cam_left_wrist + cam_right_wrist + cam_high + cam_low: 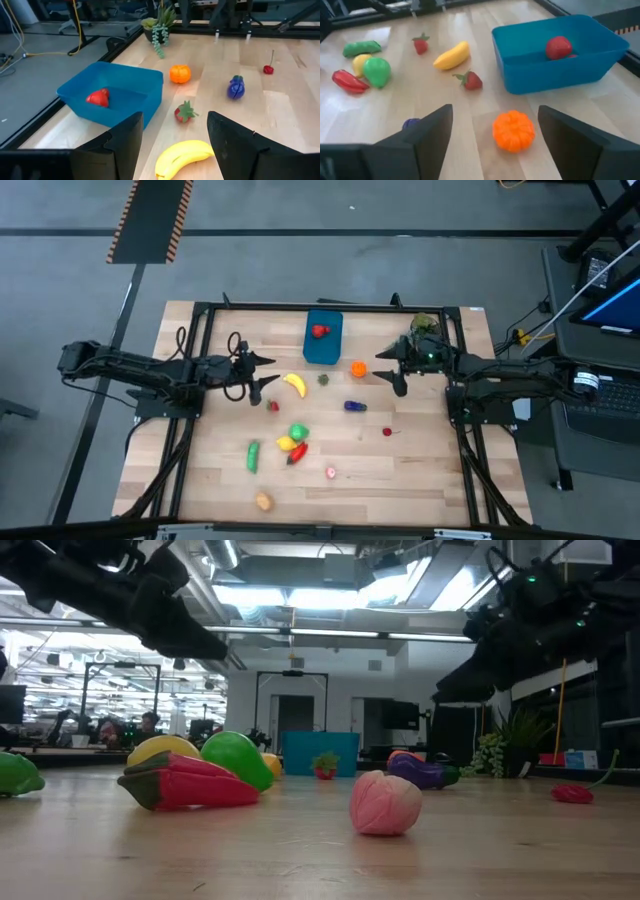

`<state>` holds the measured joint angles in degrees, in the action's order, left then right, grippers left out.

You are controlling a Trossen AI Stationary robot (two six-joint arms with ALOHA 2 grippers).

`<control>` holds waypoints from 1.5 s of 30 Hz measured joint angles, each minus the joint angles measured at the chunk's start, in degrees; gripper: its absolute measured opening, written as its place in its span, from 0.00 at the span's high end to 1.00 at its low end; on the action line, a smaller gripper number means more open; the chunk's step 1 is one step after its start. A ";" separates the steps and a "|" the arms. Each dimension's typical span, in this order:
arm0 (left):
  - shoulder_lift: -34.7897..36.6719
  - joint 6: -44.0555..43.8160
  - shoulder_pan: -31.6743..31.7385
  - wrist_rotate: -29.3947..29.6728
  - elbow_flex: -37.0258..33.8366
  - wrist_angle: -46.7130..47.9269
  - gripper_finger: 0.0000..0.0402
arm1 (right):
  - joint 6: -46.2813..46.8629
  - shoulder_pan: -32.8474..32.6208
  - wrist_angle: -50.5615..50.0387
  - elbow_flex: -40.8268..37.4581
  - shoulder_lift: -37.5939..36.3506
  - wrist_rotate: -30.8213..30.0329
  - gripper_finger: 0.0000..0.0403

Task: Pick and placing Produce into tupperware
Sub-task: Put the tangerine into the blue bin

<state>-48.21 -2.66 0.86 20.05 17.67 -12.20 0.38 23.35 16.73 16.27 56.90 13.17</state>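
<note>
Note that only one red item (319, 332) lies inside the teal tupperware (323, 350) at the far middle of the bench (420, 470); the task is at an early stage. Still out on the bench are the orange (358, 367) just beside the tub, the banana (294, 384), eggplant (354, 406), cucumber (252, 456), red pepper (297, 453) and several strawberries. The right end effector (391, 369) stands wide and empty above the orange, and the left end effector (262, 374) hangs part-open and empty beside the banana.
</note>
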 joint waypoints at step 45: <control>-0.07 -2.78 0.25 -0.24 0.02 2.73 0.47 | -16.05 -3.34 -44.43 37.46 35.22 -7.69 0.31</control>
<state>-48.27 -5.43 1.10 19.81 17.69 -9.47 -15.67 20.01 -27.71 53.72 92.12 5.48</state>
